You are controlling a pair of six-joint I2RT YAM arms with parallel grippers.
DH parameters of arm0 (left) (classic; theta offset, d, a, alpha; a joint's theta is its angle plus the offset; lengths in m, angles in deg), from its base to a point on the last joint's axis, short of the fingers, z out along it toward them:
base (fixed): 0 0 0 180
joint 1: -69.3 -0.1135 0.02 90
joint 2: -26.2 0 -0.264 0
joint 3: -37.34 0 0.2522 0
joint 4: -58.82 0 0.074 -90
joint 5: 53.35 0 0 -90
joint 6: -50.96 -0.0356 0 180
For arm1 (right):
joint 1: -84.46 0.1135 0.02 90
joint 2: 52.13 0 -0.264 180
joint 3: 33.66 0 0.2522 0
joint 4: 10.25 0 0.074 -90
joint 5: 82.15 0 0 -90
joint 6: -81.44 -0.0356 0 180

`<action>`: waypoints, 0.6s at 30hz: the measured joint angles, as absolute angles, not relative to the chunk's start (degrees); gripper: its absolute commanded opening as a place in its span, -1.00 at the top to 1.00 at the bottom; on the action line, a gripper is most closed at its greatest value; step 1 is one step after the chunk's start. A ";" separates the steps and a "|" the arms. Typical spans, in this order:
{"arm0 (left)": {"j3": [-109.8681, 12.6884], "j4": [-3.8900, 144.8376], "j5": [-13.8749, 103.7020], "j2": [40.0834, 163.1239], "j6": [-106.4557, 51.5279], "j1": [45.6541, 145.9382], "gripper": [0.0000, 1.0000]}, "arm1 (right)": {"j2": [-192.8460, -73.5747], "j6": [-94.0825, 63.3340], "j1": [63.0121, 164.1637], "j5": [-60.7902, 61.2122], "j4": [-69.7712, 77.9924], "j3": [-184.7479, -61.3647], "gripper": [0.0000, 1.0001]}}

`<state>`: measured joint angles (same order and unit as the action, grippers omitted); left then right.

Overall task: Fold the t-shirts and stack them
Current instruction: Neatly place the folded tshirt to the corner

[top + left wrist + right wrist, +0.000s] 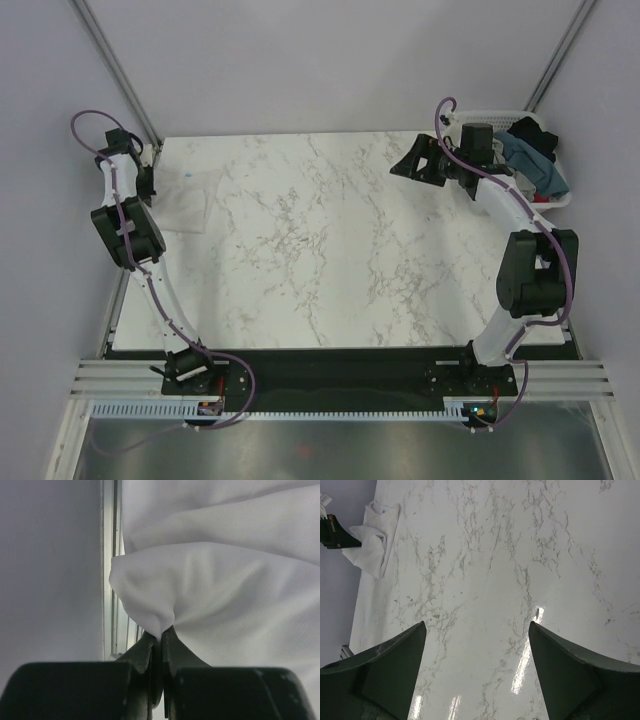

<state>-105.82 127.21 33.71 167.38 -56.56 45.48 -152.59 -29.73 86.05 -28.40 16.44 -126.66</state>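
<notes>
Left gripper (161,639) clamped on white t-shirt (225,595) fold at far-left counter corner. Right gripper (477,667) wide apart, holding nothing, near far-right corner.

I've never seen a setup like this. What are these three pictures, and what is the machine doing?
Two robot arms are bolted to the near edge of a marble table. One picture looks down from above; the other two come from cameras on each wrist. The left gripper has its jaws shut on a fold of the white t-shirt, which lies at the table's far left edge. The right gripper hangs over bare marble with its jaws wide apart, holding nothing. A white basket at the far right corner holds more shirts, dark and teal-blue.
</notes>
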 measured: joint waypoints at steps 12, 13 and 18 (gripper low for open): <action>-106.33 126.47 32.10 167.40 -56.30 45.48 0.91 | -152.59 -29.73 85.72 -28.07 16.49 -126.62 -0.84; -106.33 126.42 31.88 167.38 -56.08 45.48 0.91 | -152.59 -29.73 85.70 -28.07 16.49 -126.60 -0.84; -104.64 125.37 30.50 167.38 -55.43 45.48 0.96 | -152.59 -29.73 85.54 -28.07 16.49 -126.49 -0.84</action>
